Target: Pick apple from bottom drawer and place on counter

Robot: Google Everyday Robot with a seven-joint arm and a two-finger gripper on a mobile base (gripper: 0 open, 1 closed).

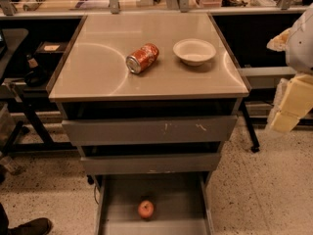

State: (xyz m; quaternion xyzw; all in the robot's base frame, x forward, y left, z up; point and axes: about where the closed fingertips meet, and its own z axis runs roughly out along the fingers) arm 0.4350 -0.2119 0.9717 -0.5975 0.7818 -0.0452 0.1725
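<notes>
The apple is small, round and red-orange. It lies on the grey floor of the bottom drawer, which is pulled open at the foot of the cabinet. The counter is the glossy beige top above it. My gripper shows as cream-coloured blocks at the right edge, off the cabinet's right side, about level with the top drawer. It is well above and to the right of the apple and touches nothing.
A red-orange soda can lies on its side mid-counter, with a white bowl to its right. Two upper grey drawers sit partly open above the bottom one. A dark cart stands left, and a shoe shows bottom left.
</notes>
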